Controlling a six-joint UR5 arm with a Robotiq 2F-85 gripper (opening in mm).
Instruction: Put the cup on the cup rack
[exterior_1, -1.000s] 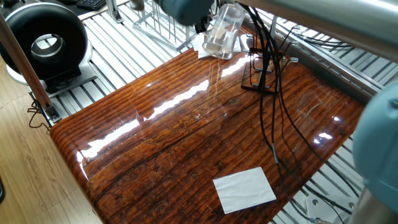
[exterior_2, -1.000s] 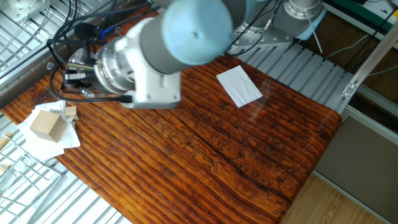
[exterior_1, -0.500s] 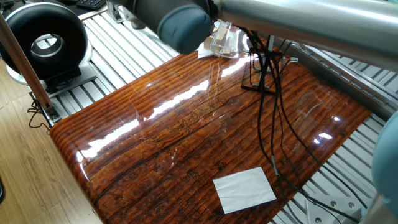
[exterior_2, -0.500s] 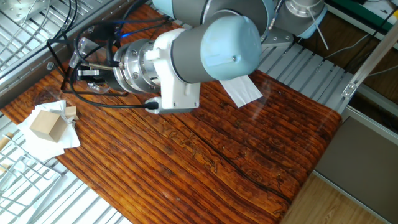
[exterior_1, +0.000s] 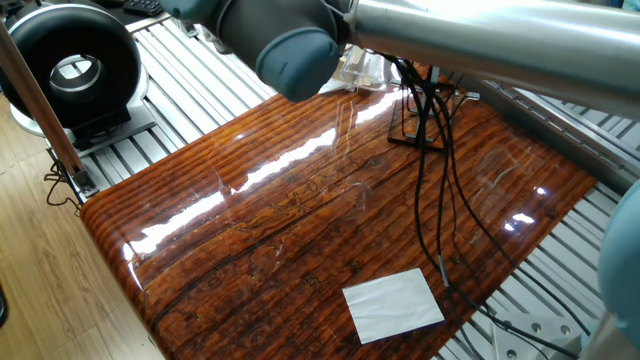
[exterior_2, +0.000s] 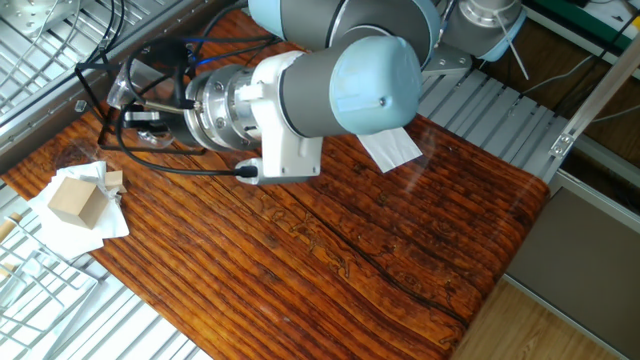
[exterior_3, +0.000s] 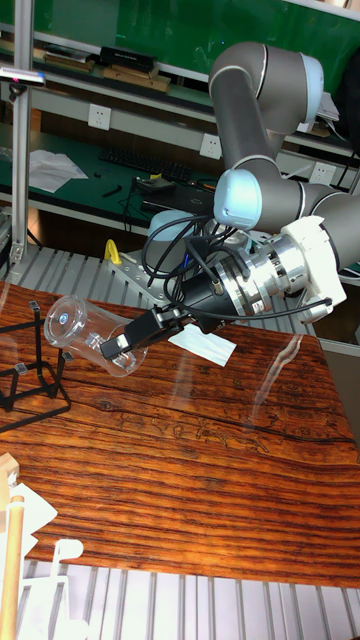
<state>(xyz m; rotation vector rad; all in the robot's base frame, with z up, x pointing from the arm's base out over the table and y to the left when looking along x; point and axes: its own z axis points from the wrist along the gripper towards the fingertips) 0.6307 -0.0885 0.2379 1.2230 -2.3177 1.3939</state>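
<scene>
My gripper (exterior_3: 128, 338) holds the cup (exterior_3: 92, 334) tight, tipped sideways in the air. The cup rack (exterior_3: 30, 371) sits just ahead, below it. Cup not on yet.

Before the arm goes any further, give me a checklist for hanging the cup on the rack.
1. Cup held by the end effector: ok, fingers clamp it near the mouth end.
2. Cup lying sideways, mouth toward the rack: not ok, the base points that way.
3. Cup over a rod: not ok, apart from the rack.
4. Rack upright on the table: ok.
5. Cables free of the rack: cannot tell.
</scene>
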